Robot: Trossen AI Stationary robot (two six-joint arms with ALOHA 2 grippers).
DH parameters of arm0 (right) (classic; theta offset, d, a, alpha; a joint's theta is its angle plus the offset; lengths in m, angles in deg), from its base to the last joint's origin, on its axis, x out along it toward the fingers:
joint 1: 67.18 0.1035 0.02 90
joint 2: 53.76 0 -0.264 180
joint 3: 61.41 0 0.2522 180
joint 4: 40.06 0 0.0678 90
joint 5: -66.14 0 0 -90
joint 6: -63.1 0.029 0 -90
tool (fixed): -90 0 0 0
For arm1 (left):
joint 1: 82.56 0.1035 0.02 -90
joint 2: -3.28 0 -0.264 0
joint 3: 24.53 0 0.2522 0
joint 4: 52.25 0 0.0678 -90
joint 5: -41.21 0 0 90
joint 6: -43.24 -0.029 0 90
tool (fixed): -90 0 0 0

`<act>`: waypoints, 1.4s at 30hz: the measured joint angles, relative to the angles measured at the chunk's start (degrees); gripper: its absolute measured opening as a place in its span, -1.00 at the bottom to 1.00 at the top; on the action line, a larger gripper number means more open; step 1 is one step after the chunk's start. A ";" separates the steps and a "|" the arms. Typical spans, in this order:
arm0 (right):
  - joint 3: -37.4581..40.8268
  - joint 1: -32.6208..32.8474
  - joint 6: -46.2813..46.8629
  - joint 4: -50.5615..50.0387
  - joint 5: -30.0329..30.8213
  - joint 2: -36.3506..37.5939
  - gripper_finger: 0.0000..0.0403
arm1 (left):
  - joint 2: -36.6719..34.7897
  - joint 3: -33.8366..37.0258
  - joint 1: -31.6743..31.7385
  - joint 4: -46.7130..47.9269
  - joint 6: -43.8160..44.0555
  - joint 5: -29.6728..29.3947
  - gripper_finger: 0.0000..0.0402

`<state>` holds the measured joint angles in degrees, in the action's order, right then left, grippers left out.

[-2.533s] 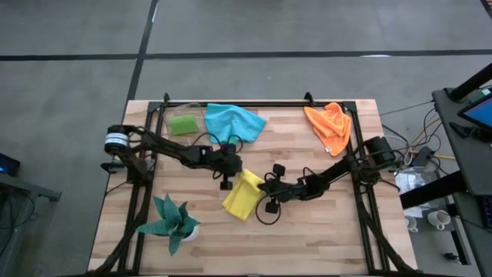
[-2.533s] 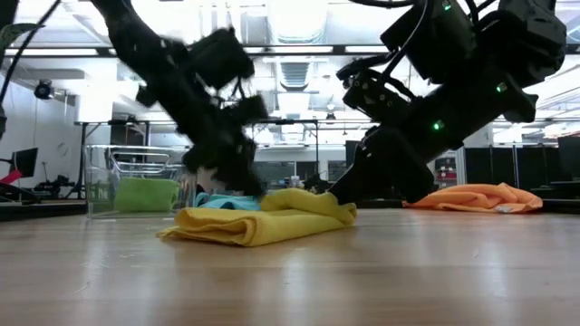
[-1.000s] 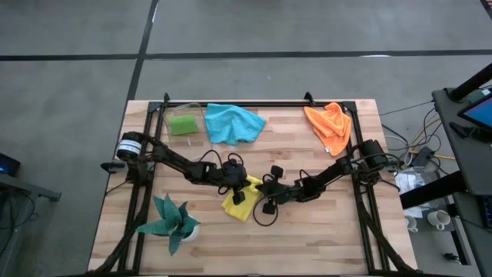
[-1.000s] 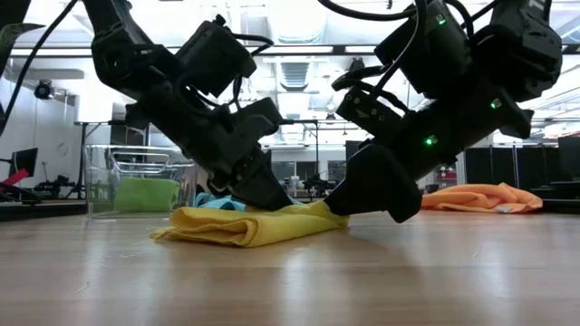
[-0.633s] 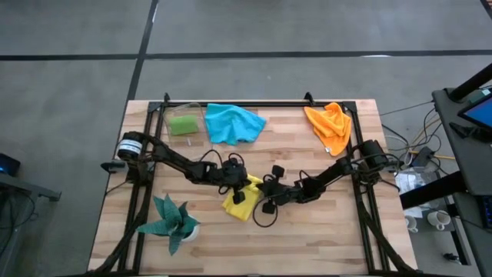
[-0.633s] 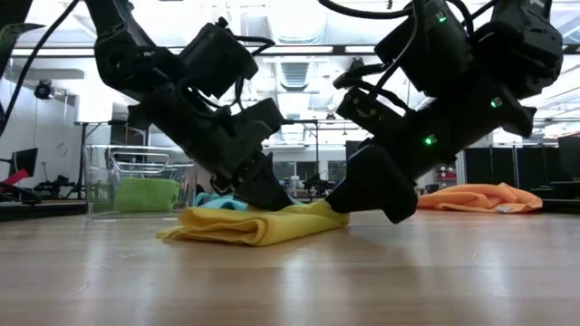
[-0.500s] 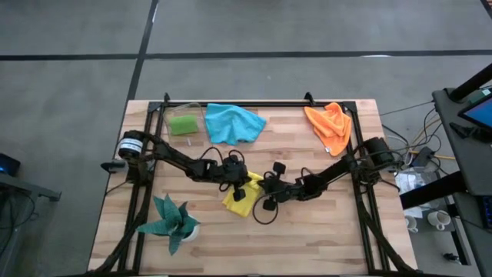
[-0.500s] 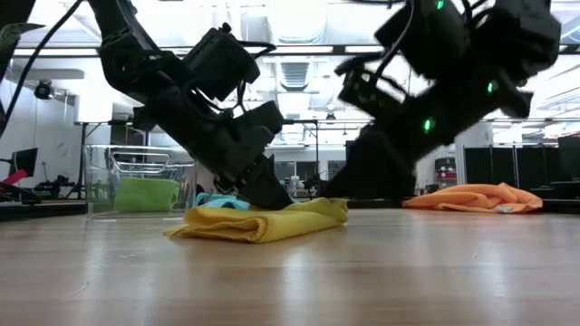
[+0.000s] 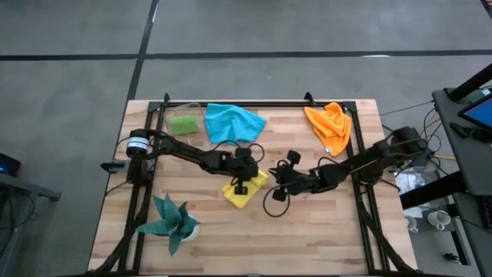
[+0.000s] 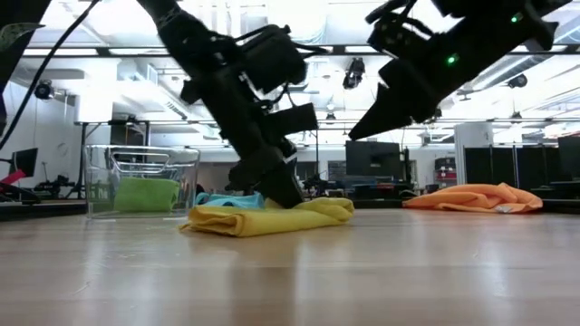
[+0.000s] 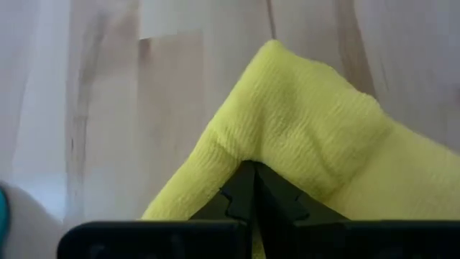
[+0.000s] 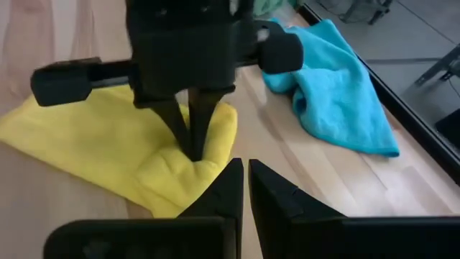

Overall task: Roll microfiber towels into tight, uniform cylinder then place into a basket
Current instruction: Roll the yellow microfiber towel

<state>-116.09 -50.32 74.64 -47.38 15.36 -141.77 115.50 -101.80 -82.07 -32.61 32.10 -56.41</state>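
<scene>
- my left claw (image 9: pixel 244 181) is clenched on the yellow towel (image 9: pixel 246 189), pinching a raised fold near the table (image 9: pixel 307 231) middle.
- my right claw (image 12: pixel 241 173) is clenched on nothing, lifted just beside that towel.
- green towel (image 9: pixel 183 125) sits inside the basket (image 10: pixel 100 181) at the far left corner.
- blue towel (image 9: pixel 233 123) lies beside the basket; orange towel (image 9: pixel 330 125) far right.

Wooden desk (image 9: pixel 307 231), carrying: yellow towel (image 9: pixel 244 191) at centre; blue towel (image 9: pixel 232 122) and orange towel (image 9: pixel 330 125) along far edge; clear basket (image 9: pixel 183 121) holding green towel (image 9: pixel 183 125); potted plant (image 9: pixel 173 221); black frame (image 9: pixel 254 103).
</scene>
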 joint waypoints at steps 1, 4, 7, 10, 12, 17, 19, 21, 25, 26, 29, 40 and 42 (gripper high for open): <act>0.40 0.00 0.41 -0.38 0.00 0.81 -0.91 | 0.01 -1.29 0.00 1.40 -1.81 -0.02 -1.00; 1.60 0.00 1.49 -0.43 -0.02 2.16 -0.91 | 0.24 -3.73 0.04 2.67 -7.83 0.01 -1.00; 2.38 0.00 1.98 -0.25 0.05 2.58 -0.91 | 0.36 -5.62 0.10 4.22 -12.38 1.31 -1.00; 3.02 0.00 1.98 -0.39 1.77 2.60 -0.91 | 1.25 -6.49 0.09 4.54 -15.84 3.31 -1.00; 3.22 0.00 1.97 -0.34 3.13 2.75 -0.91 | 1.91 -6.79 0.03 4.73 -16.68 5.78 -1.00; 3.31 0.00 1.94 -0.31 3.64 3.01 -0.91 | 3.59 -7.67 -0.53 4.82 -18.20 10.62 -1.00; 3.33 0.01 1.94 -0.31 4.29 3.10 -0.91 | 3.63 -8.14 -0.92 4.90 -18.24 13.45 -1.00; 3.33 0.00 1.94 -0.36 4.42 3.17 -0.91 | 3.61 -8.86 -1.33 5.59 -18.55 16.33 -1.00; 3.33 0.00 1.91 -0.67 4.48 3.20 -0.91 | 3.56 -10.12 -2.21 6.53 -22.33 20.41 -1.00; 3.33 0.00 1.91 -0.87 4.48 3.20 -0.91 | 3.56 -10.37 -2.45 6.75 -23.67 20.59 -1.00; 3.33 0.00 1.94 -1.94 4.58 3.22 -0.91 | 3.56 -10.81 -2.79 7.79 -27.09 20.58 -1.00; 3.33 0.02 1.91 -2.21 7.86 3.22 -0.91 | 3.80 -11.05 -3.30 4.38 -36.22 17.46 -1.00; 3.33 0.04 1.91 -2.22 9.19 3.24 -0.91 | 3.80 -11.68 -3.28 4.09 -37.52 14.27 -1.00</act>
<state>-112.76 -50.28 76.55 -49.60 24.55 -138.53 119.31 -113.48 -85.34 -28.53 -5.42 -42.14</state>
